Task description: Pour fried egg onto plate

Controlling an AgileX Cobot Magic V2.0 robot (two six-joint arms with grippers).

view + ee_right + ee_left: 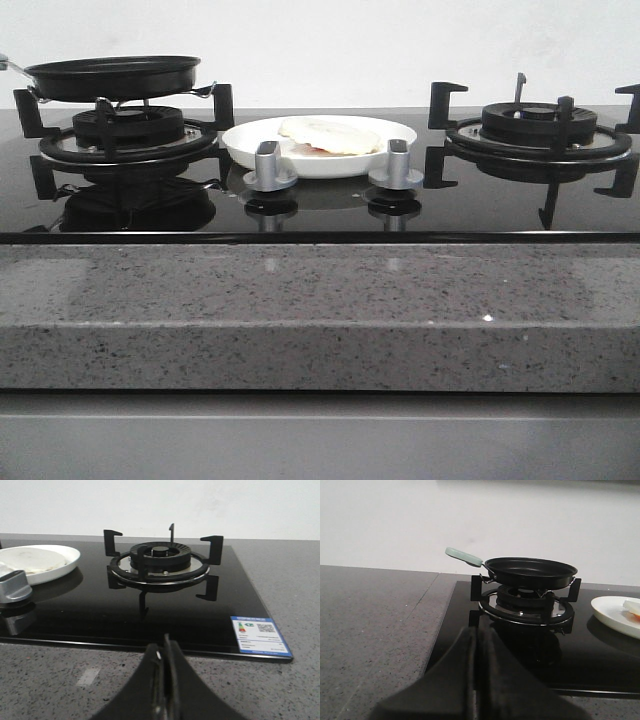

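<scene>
Cream-white wavy fried egg [330, 135] sits on glossy white round plate [245, 143]; both claws closed empty, keep clear.

Fried egg [330, 135]: cream-white, faint pink-orange tint at its underside. Plate [385, 156]: plain glossy white. Frying pan [113, 76]: black, with pale mint-green handle [463, 556]. Hob glass [320, 205]: glossy black, mirror-like. Burner grates [540, 128]: matte black over a silvery ring. Knobs [268, 165]: brushed silver-grey. Countertop [320, 310]: grey, speckled dark and light. Label [261, 634]: blue and white. Wall [320, 40]: off-white.
</scene>
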